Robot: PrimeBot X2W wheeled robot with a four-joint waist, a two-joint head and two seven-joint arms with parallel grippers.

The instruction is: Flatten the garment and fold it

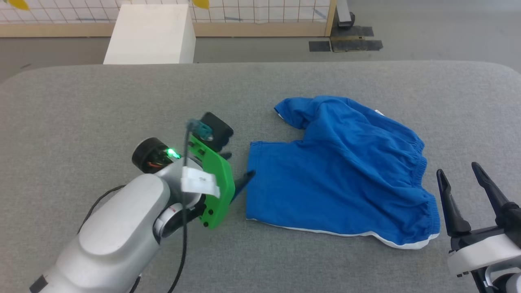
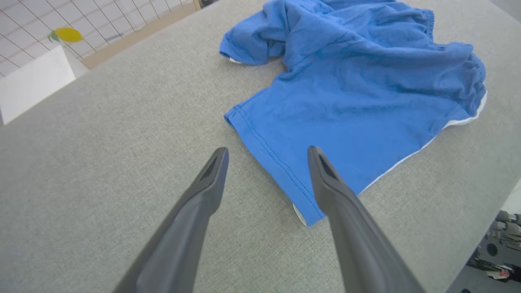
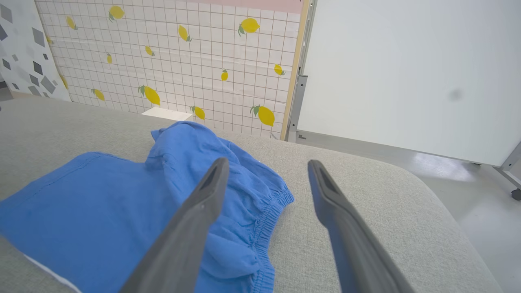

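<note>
Bright blue soft-fabric shorts (image 1: 338, 171) lay on the grey cloth-covered table (image 1: 122, 101), right of centre from my head camera. The gathered elastic waistband was turned toward the robot's right and the leg openings toward its left. The near leg was spread fairly flat, with white trim running along its near edge. The far leg was bunched and rumpled, its opening curled up off the cloth.

On my left wrist feed the shorts (image 2: 358, 93) filled the upper right. The left gripper (image 2: 267, 149) had its two long dark fingers spread wide, straddling the stitched hem of the near leg. One finger was over bare table and the other was over the hem's near corner. The first finger's tip was clear of the fabric, but I could not tell whether the other's touched it. From the head camera the left gripper (image 1: 238, 165) sat right at that hem edge, gripping nothing.

The right gripper (image 1: 457, 168) stood at the lower right, just beside the waistband, its fingers parted and empty. On the right wrist feed the right gripper (image 3: 267, 162) pointed past the waistband of the shorts (image 3: 101, 211). Its left finger crossed in front of the blue fabric and its right finger crossed in front of bare table.

A white box (image 1: 150, 34) stood beyond the table's far edge.
</note>
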